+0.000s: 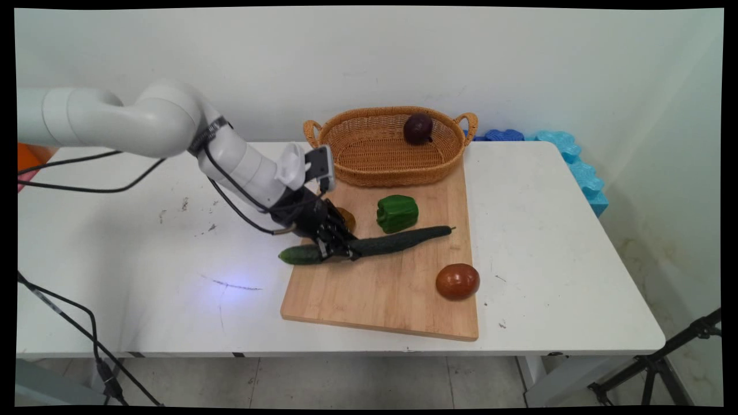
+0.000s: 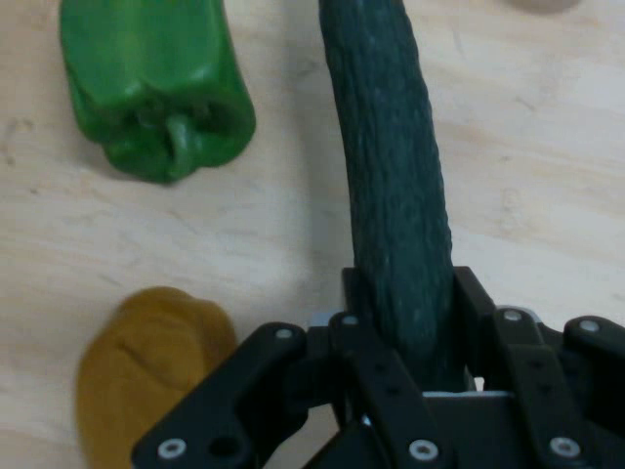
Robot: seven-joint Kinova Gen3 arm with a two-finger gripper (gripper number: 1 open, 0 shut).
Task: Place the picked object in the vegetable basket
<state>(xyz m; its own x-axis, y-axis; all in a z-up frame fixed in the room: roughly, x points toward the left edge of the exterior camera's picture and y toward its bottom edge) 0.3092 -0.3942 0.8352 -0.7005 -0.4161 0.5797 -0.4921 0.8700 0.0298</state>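
White table (image 1: 144, 300) fills the near part of the main view and carries everything else. On it lies a wooden cutting board (image 1: 380, 300), with its far edge touching a wicker basket (image 1: 369, 167) that stands close to the wall. Inside the basket, against its far right wall, rests one dark purple round fruit or vegetable (image 1: 418, 128). A long dark green cucumber (image 1: 403, 238) lies across the board, and its paler left end sticks out over the board's left edge. The black gripper (image 1: 337, 249) comes down from the left and is closed around the cucumber near this left end; in the hand view the cucumber (image 2: 391, 176) runs between the two fingers (image 2: 366, 318), which press on both of its sides. A green bell pepper (image 1: 396, 212) lies on its side just behind the cucumber, apart from it. Near the board's front right corner sits a reddish-brown tomato (image 1: 457, 281), well apart from the gripper. A small brownish-yellow item (image 2: 146, 376) lies on the board just beside the gripper, mostly hidden by it in the main view.
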